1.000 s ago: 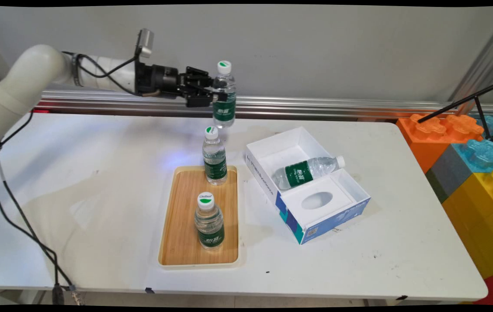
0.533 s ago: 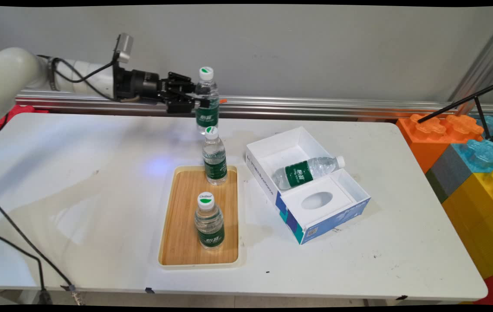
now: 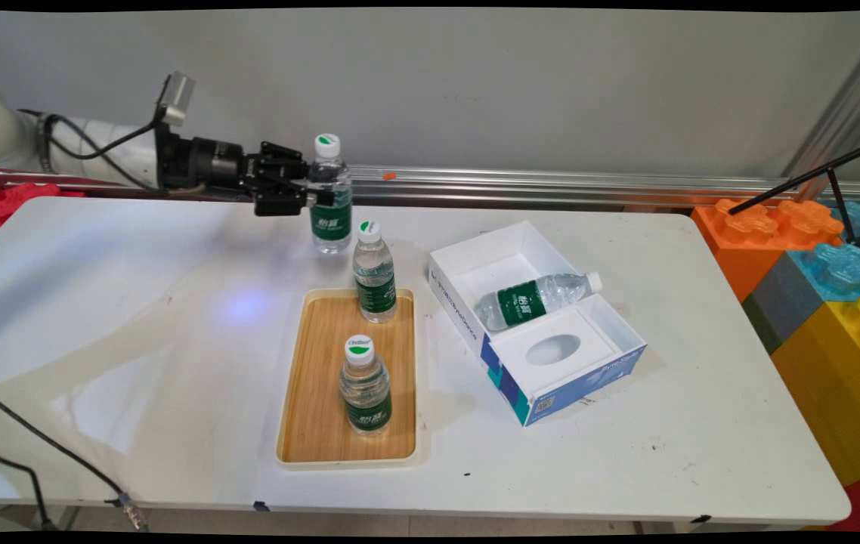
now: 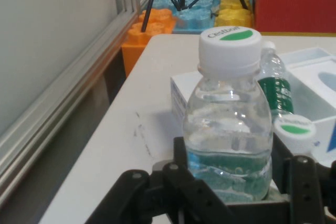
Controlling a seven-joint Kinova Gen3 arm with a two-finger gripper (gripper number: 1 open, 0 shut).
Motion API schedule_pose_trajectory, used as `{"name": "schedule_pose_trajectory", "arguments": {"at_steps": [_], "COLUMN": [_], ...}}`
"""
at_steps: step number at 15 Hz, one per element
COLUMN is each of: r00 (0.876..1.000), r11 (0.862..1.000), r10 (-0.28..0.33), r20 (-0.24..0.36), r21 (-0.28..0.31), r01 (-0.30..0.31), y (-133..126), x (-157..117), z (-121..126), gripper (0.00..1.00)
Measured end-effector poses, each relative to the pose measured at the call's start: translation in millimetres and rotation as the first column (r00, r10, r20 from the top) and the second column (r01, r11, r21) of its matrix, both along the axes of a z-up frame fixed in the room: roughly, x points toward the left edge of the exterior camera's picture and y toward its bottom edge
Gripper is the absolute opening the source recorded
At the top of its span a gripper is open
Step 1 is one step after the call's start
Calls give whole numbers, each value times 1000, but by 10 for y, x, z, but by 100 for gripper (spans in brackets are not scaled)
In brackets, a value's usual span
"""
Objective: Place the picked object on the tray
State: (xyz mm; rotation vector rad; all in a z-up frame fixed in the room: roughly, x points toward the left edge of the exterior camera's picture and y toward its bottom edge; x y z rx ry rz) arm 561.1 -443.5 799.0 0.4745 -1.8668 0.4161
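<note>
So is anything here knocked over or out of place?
One water bottle lies on its side across the open white box, while the two on the wooden tray stand upright. The gripper holds a fourth bottle upright at the table's far side. Nothing looks spilled or damaged.

Bare table [image 3: 158,317] left of tray [image 3: 309,378]; upright bottle [image 3: 374,273] perhaps close beside held bottle [image 3: 329,198].
</note>
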Motion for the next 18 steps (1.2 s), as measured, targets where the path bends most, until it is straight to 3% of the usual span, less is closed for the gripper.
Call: {"name": "schedule_pose_trajectory", "arguments": {"at_steps": [6,18], "r00": [1000,999], "r11": [1000,997], "r10": [5,25], "r20": [-9,-35], "r21": [30,76], "r01": [-4,-22], "y": [266,514], "x": [71,-40], "z": [-95,-351], "gripper": [0,0]}}
